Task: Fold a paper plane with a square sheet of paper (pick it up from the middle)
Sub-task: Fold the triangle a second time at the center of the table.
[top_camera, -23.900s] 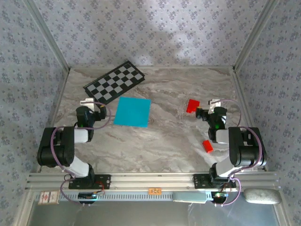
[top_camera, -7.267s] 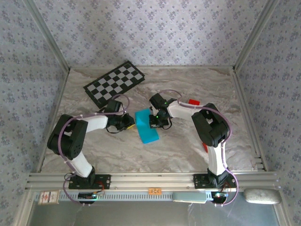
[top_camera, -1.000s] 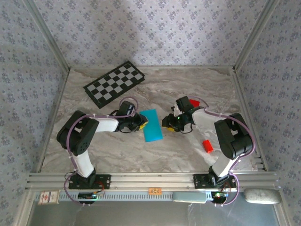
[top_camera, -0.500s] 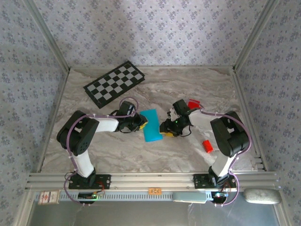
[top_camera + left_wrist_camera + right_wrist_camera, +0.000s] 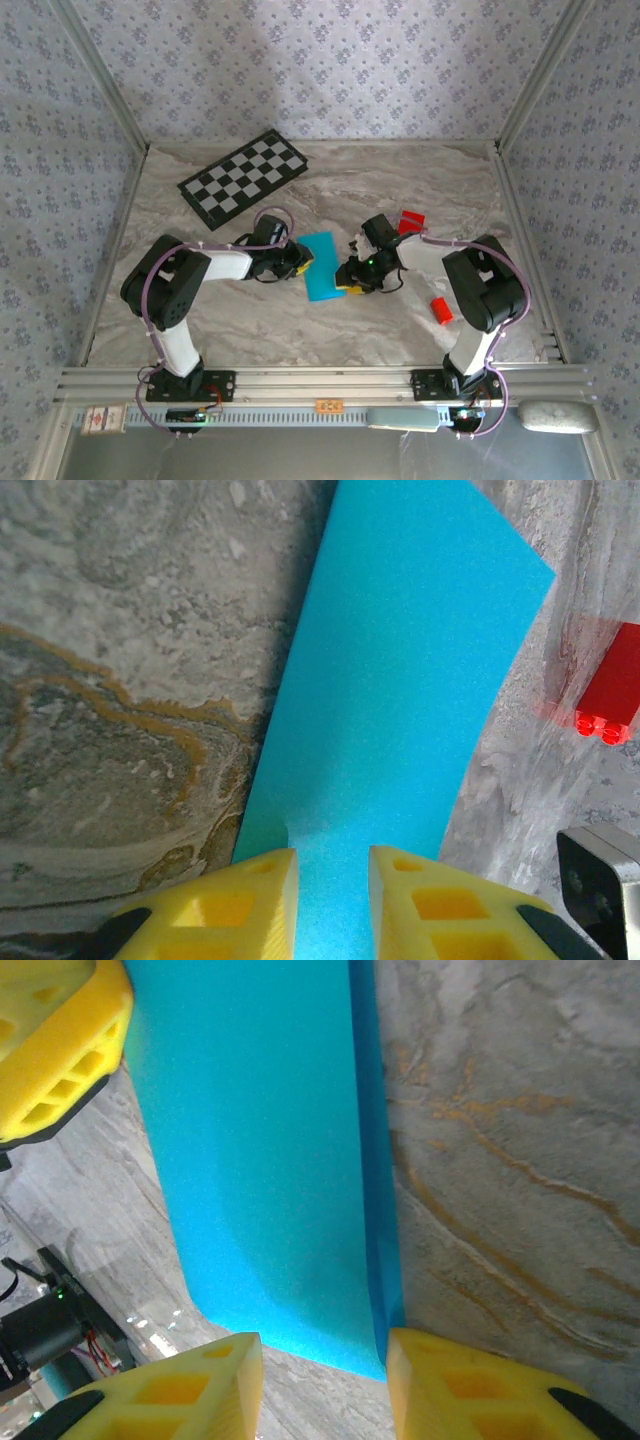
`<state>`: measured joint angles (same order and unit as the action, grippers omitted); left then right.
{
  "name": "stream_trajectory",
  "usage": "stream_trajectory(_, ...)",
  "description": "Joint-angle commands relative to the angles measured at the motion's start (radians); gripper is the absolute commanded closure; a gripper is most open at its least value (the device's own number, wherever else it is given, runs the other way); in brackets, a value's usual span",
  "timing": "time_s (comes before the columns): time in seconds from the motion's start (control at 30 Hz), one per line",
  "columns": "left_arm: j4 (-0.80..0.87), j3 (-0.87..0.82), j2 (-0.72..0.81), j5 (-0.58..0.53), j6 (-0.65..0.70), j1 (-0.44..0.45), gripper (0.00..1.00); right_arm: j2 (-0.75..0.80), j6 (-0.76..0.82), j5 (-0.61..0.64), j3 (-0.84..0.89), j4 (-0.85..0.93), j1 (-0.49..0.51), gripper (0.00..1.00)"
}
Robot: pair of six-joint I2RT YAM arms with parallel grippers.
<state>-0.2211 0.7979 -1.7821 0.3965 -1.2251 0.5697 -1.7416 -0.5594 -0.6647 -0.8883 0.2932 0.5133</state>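
Lying under everything, the marble table [image 5: 330, 330] carries the two arms: the left arm [image 5: 170, 285] bends in from the near-left of the checkered board [image 5: 243, 177], and the right arm [image 5: 480, 280] comes in from far to the right of the board. The board itself lies flat and turned at an angle, at the far left of the table. The square sheet of paper [image 5: 323, 268] lies flat just off the near-right corner of the board. It is folded to a narrow cyan strip, and the right wrist view shows two layers along its long edge [image 5: 260, 1160]. The left gripper [image 5: 301, 262] is at the side of the strip that faces the board. In the left wrist view its yellow fingers [image 5: 250, 890] stand narrow, a small gap between them [image 5: 333, 865], and the end of the strip [image 5: 400, 680] runs through this gap. I cannot tell if they press on it. The right gripper [image 5: 345, 282] is at the side of the strip away from the board. Its fingers [image 5: 470, 1380] stand wider apart [image 5: 325, 1355], with the near corner of the strip between the tips, and they hold nothing. One small red block [image 5: 410, 222] lies farther right of the board, beyond the right gripper, and shows also in the left wrist view [image 5: 605, 685]. A second red block [image 5: 441, 311] lies nearer to the arm bases, well apart from the board.
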Motion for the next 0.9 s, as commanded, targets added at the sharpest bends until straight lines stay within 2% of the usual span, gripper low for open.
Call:
stream_trajectory(0.0,0.095,-0.013,-0.053,-0.021,-0.013,0.007,0.75,-0.009,0.015,-0.047,0.01,-0.012,0.004,0.62)
stream_trajectory(0.57,0.097,-0.014,-0.063,-0.018,-0.002,0.007,0.76,0.016,-0.056,-0.147,0.098,-0.253,-0.049,0.62)
stream_trajectory(0.7,0.097,-0.013,-0.066,-0.015,-0.001,0.007,0.76,0.028,-0.045,-0.166,0.125,-0.312,-0.053,0.59)
stream_trajectory(0.87,0.097,-0.009,-0.071,-0.013,0.001,0.007,0.76,0.01,0.007,-0.152,0.105,-0.292,-0.062,0.54)
